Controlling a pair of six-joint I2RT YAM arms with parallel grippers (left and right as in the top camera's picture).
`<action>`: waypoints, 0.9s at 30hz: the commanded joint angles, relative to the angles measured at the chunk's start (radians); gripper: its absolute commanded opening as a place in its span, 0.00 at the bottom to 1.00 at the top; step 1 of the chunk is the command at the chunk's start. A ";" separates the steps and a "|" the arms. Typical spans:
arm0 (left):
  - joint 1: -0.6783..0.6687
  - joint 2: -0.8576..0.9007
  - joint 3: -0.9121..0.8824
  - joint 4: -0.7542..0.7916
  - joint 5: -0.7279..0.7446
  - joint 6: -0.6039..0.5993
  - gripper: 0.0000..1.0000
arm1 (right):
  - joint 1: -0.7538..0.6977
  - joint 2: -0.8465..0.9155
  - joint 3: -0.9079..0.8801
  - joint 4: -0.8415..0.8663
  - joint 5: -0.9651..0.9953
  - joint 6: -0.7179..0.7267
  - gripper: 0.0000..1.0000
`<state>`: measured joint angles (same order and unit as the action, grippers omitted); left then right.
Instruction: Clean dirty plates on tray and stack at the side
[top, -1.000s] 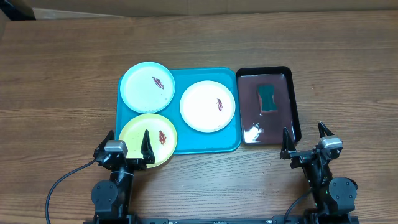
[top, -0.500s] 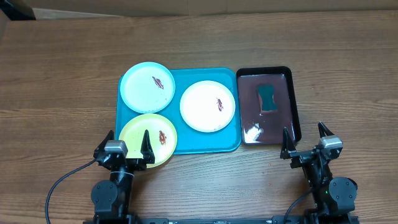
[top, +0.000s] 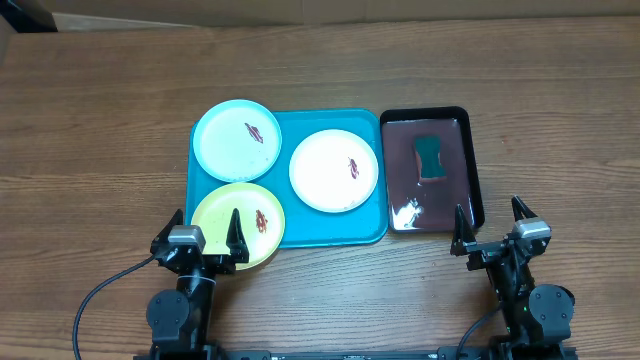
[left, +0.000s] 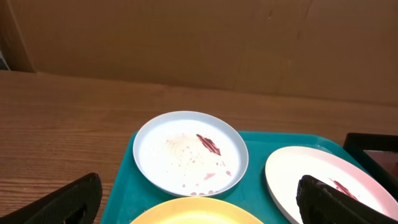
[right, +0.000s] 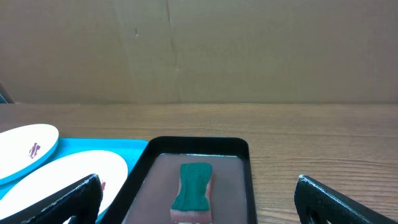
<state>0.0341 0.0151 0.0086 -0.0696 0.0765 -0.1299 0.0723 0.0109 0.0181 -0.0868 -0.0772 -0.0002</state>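
Both arms sit parked at the near edge.

The left gripper (top: 207, 222) has its fingers spread wide and holds nothing. Its tips are over the yellow-green plate (top: 258, 205). The right gripper (top: 488, 215) is likewise spread and empty.

The blue plate (top: 237, 140) and white plate (top: 335, 170) lie flat on the tray (top: 300, 232) with the yellow-green one, and each is smeared.

The sponge (top: 431, 158) lies in the black tray (top: 473, 170), ahead of the right gripper and slightly to its left, with its long axis pointing away from it. In my judgement the right arm is nearer, and a forward reach would close across the sponge's narrow width.
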 joint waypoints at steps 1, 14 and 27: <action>0.000 -0.010 -0.004 -0.003 -0.006 0.015 1.00 | -0.005 -0.008 -0.010 0.007 0.008 -0.005 1.00; 0.000 -0.010 -0.004 -0.003 -0.006 0.015 1.00 | -0.005 -0.008 -0.010 0.007 0.008 -0.005 1.00; -0.002 -0.010 -0.004 0.000 0.020 0.010 1.00 | -0.005 -0.008 -0.010 0.007 0.008 -0.005 1.00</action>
<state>0.0341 0.0151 0.0086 -0.0689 0.0780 -0.1299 0.0723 0.0109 0.0181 -0.0864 -0.0772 -0.0002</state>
